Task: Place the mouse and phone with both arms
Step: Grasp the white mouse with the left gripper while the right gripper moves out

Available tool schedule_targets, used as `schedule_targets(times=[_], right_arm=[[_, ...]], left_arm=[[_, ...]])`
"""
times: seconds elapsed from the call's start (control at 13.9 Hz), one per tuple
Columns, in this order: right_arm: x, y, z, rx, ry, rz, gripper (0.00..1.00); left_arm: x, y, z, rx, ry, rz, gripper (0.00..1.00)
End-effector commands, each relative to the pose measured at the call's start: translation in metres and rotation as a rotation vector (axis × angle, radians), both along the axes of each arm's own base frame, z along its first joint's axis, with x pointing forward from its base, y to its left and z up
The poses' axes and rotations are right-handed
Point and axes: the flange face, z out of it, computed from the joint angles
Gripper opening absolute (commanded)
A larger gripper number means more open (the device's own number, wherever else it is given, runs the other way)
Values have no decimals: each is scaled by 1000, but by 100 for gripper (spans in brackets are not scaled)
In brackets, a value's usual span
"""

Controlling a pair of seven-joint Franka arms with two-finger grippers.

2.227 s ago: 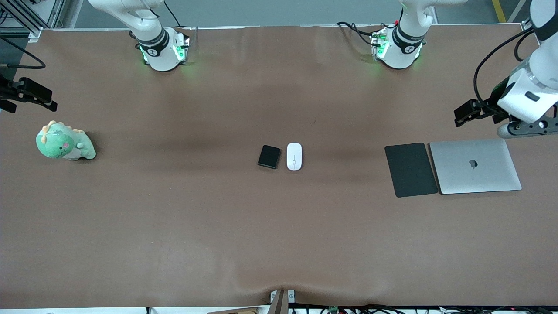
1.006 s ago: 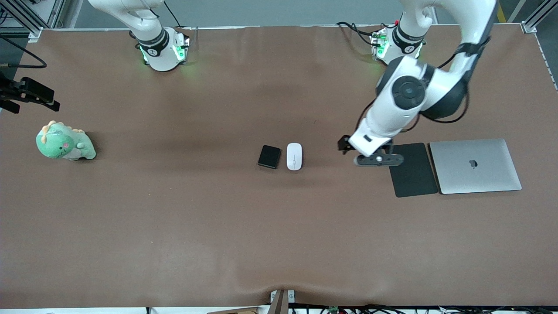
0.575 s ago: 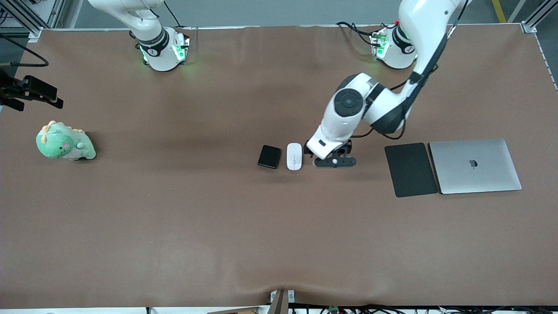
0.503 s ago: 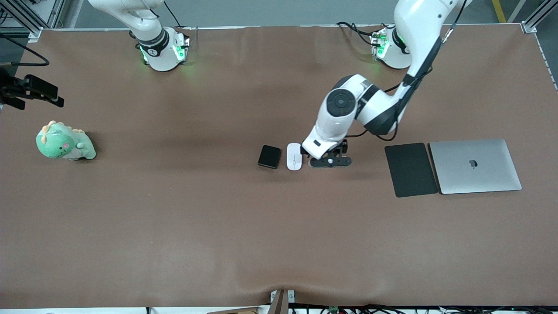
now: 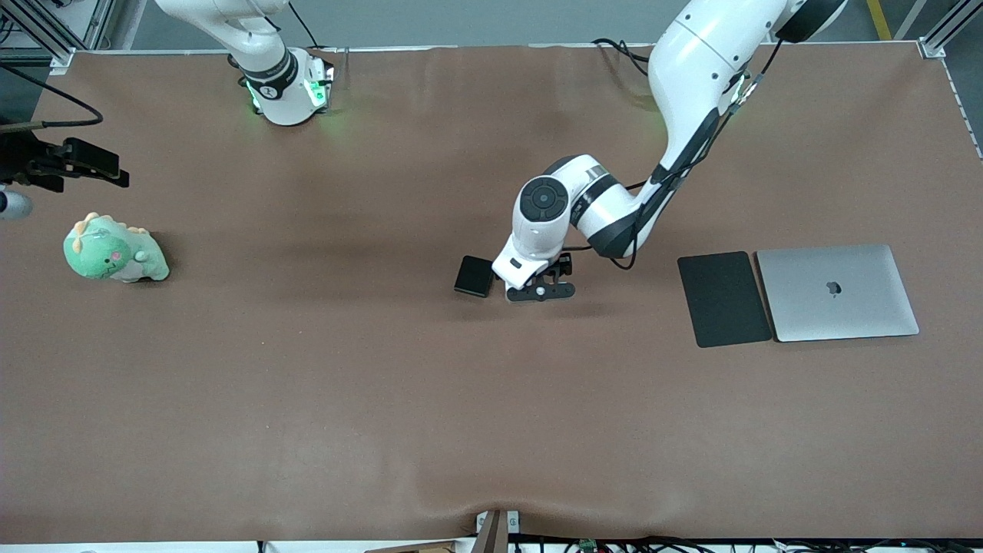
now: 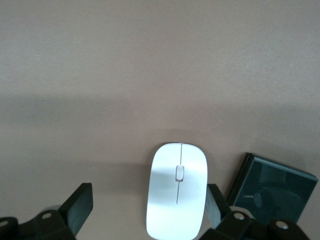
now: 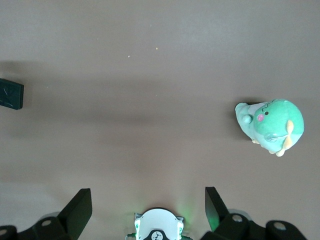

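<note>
The left claw (image 5: 540, 293), having swung in from the counter's (image 5: 307, 384) laptop end, is hovering spread apart over the mouse (image 6: 177, 197), with the phone (image 5: 474, 276) lying just beside at nine o'clock, while the right claw (image 5: 92, 170), also spread, is waiting above the toy dinosaur (image 5: 115, 250).

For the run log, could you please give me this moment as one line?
left gripper: open, over mouse, not gripping | right gripper: open, waiting near plush dinosaur | phone: on table beside mouse
</note>
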Motion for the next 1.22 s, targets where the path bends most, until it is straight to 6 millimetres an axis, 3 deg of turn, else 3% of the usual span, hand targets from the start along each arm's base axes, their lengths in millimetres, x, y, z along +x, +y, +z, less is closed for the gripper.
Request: schedule_targets(times=[0.0,0.29,0.57,1.15], right_arm=[[19,12,-37,-4,88,17,100],[25,17,-51,-4,108,26,100],[31,25,-67,5,134,34,100],[29,79,-82,21,167,61,100]], left_arm=[[2,-9,0,12,-30,-4,100],[1,-21,-6,3,-27,-13,100],[-5,-34,-26,28,-31,-20,98],[-10,-35,-46,57,-25,-27,94]])
